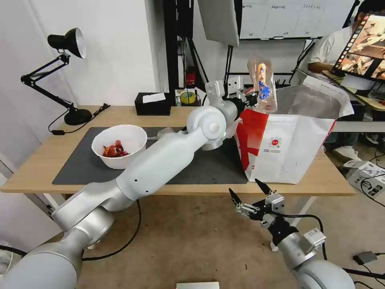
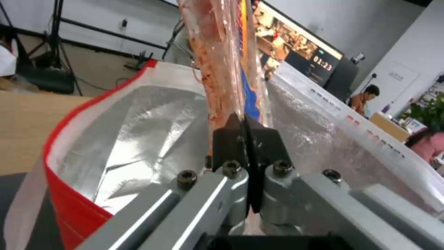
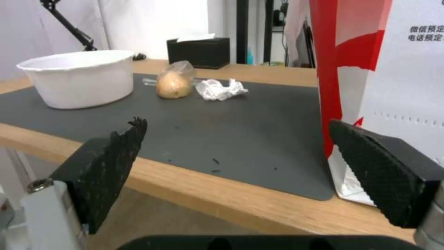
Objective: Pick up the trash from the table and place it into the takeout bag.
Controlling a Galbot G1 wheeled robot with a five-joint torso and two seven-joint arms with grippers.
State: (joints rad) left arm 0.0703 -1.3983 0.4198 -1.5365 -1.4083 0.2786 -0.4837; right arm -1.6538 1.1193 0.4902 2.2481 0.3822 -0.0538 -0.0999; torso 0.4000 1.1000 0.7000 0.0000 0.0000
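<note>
Right gripper (image 1: 248,192) low before the table (image 1: 48,160) edge, jaws spread wide, nothing between them. Left gripper (image 1: 252,99) raised over the open mouth of the bag (image 1: 296,152), pinched tight on the clear tray (image 1: 262,84), which stands on edge above the foil lining. On the mat (image 3: 259,139): bowl (image 1: 119,145) with red shells, lump bag (image 3: 174,80), tissue (image 3: 220,89) just beside it.

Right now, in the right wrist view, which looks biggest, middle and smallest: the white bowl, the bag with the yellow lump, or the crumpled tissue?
1. white bowl, clearly biggest.
2. bag with the yellow lump.
3. crumpled tissue, smallest.
</note>
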